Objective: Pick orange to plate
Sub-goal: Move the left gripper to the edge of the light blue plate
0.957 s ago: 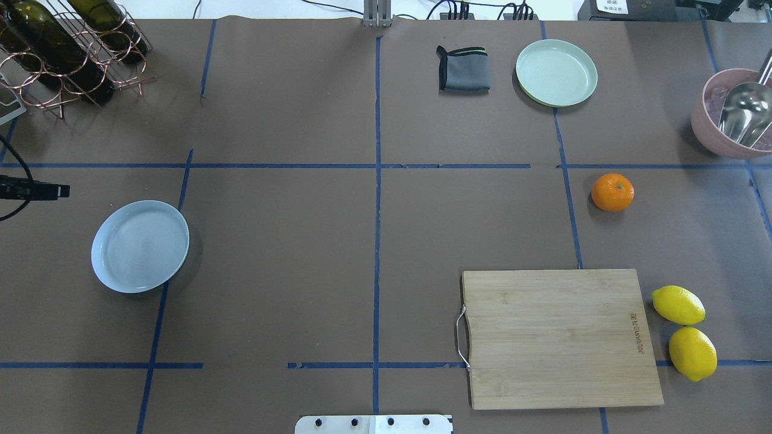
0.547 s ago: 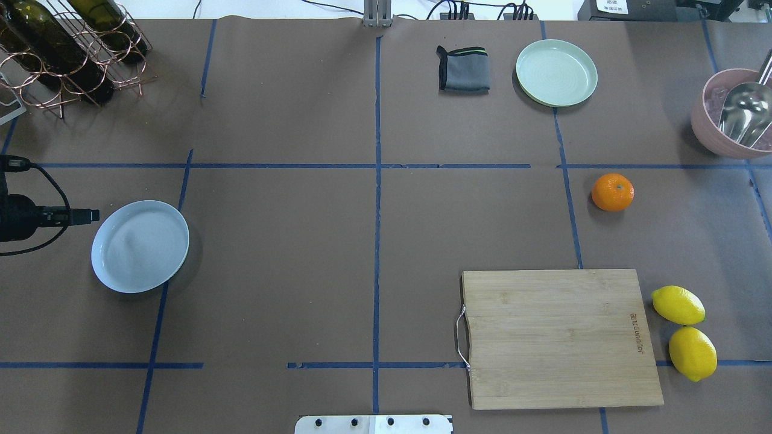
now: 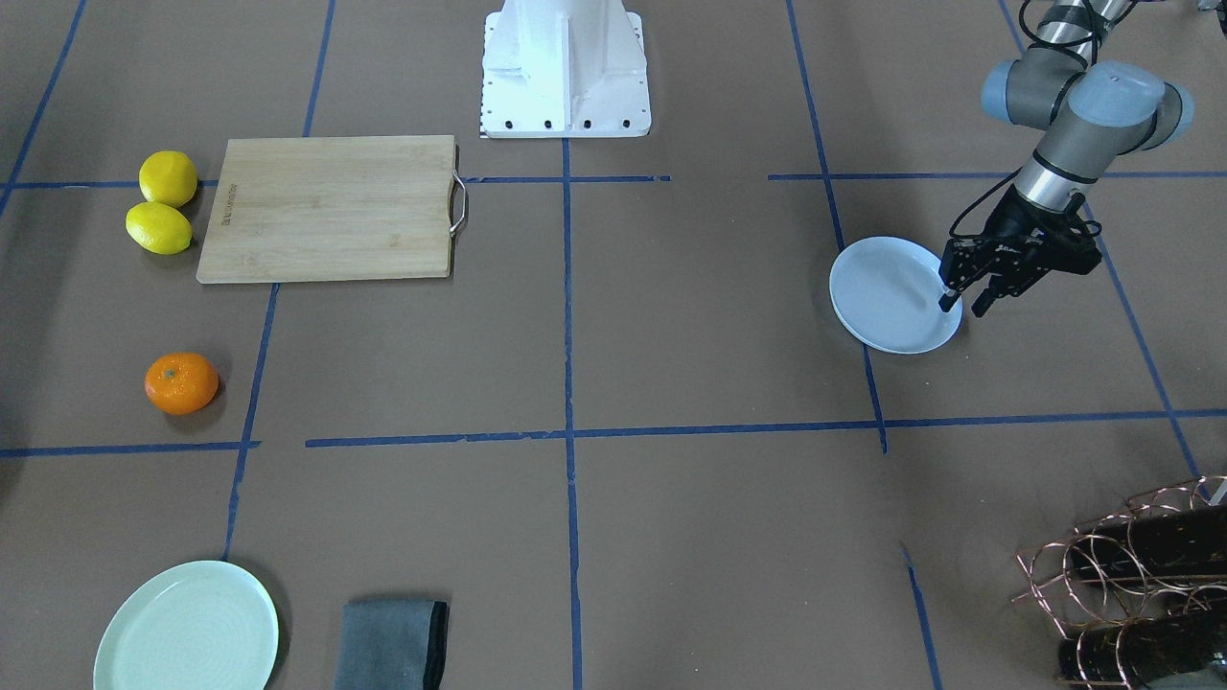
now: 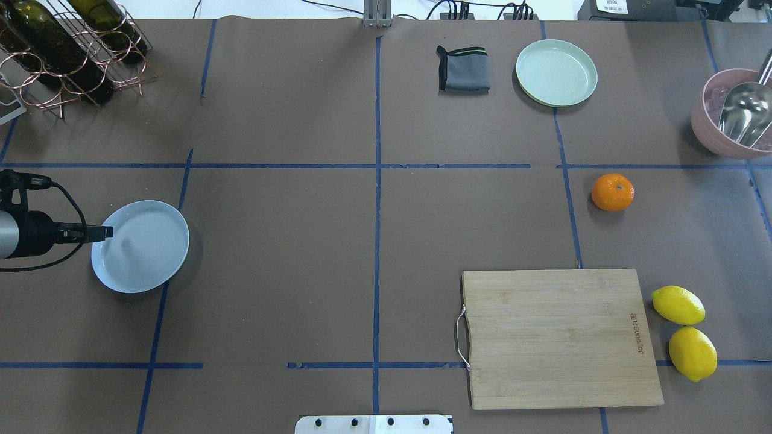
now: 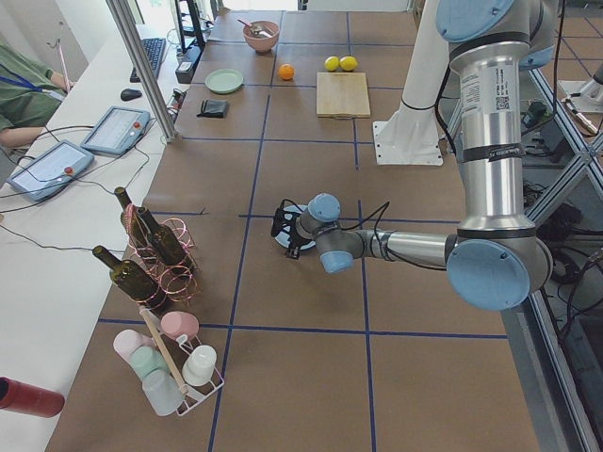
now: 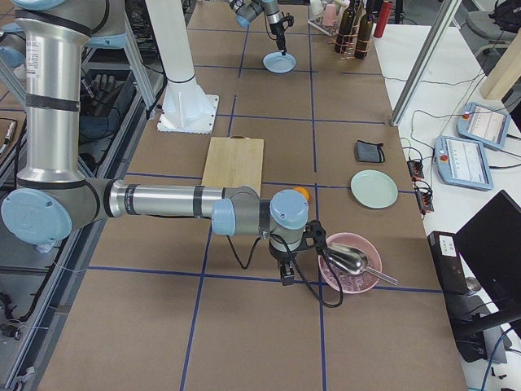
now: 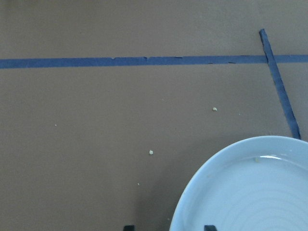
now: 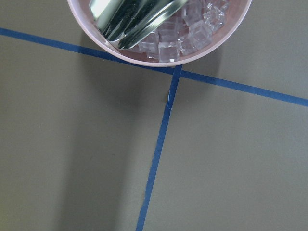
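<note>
The orange (image 4: 612,192) rests on the brown paper at the right, beyond the cutting board; the front view shows the orange (image 3: 180,383) standing alone. The bluish-white plate (image 4: 145,250) lies flat at the far left. My left gripper (image 3: 961,307) is open and hangs over the plate's (image 3: 887,297) outer rim, one finger to each side. In the left wrist view the plate's rim (image 7: 192,202) runs between the two fingertips at the bottom edge. My right gripper (image 6: 285,273) shows only in the exterior right view, near the pink bowl; it is wide open.
A wooden cutting board (image 4: 558,337) lies front right, with two lemons (image 4: 678,304) beside it. At the back stand a mint-green plate (image 4: 556,72) and a folded grey cloth (image 4: 463,69). A pink bowl (image 4: 708,129) with ice and a scoop sits far right, a wine rack (image 4: 66,48) back left.
My left gripper has come in from the left edge, moving right and nearer, and now reaches the plate's left rim. The orange and the plate have not moved.
</note>
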Tool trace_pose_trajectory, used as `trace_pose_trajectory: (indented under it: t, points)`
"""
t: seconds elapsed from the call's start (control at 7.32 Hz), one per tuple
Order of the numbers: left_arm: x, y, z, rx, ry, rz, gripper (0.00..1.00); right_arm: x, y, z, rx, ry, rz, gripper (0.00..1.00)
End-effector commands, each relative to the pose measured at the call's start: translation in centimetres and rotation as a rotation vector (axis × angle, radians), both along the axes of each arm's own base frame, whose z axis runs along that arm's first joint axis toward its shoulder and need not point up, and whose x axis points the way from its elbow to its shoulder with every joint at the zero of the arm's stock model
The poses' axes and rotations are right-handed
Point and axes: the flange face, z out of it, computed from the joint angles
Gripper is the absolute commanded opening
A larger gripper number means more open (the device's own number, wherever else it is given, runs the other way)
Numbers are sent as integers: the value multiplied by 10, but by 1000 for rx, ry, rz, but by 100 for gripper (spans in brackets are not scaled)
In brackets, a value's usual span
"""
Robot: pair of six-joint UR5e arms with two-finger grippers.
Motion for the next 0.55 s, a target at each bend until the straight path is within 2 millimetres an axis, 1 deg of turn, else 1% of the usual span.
trace_pose_trajectory:
  t: [0.0, 0.14, 0.27, 0.41]
  points:
    - [7, 4, 0, 3, -2, 14, 27, 0, 0, 1, -3, 2, 0, 100]
    - [7, 4, -1, 5, -1, 16, 10, 0, 1, 2, -5, 0, 0, 100]
    - [8, 5, -5, 10, 5, 17, 0, 0, 1, 2, -5, 0, 0, 100]
    - [9, 4, -14, 24, 16, 19, 0, 0, 1, 2, -5, 2, 0, 100]
